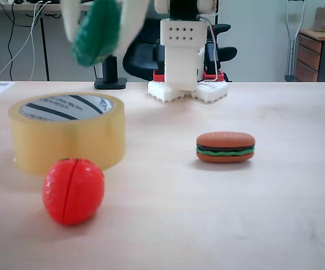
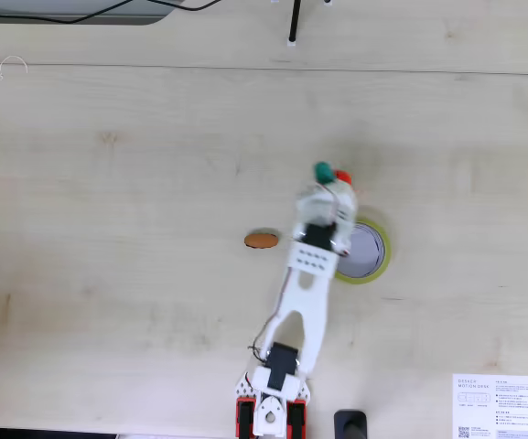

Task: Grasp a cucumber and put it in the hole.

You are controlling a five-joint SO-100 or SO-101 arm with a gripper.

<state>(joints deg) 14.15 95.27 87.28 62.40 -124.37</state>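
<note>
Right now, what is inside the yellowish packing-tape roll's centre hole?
In the low fixed view the yellowish tape roll shows only its white, black-striped core; its floor is hidden. The gripper holds the dark green cucumber off to the side of it.

1 cucumber (image 1: 97,31), 1 tape roll (image 1: 66,135), 1 tomato (image 1: 73,191), 1 burger (image 1: 225,147)

table (image 1: 275,214): pale wood grain, matt. tape roll (image 1: 66,140): yellowish translucent plastic film, slight sheen. tomato (image 1: 73,191): red smooth plastic, soft gloss. burger (image 1: 225,147): matt plastic. cucumber (image 1: 97,34): green plastic. arm (image 1: 183,53): white plastic, matt.
</note>
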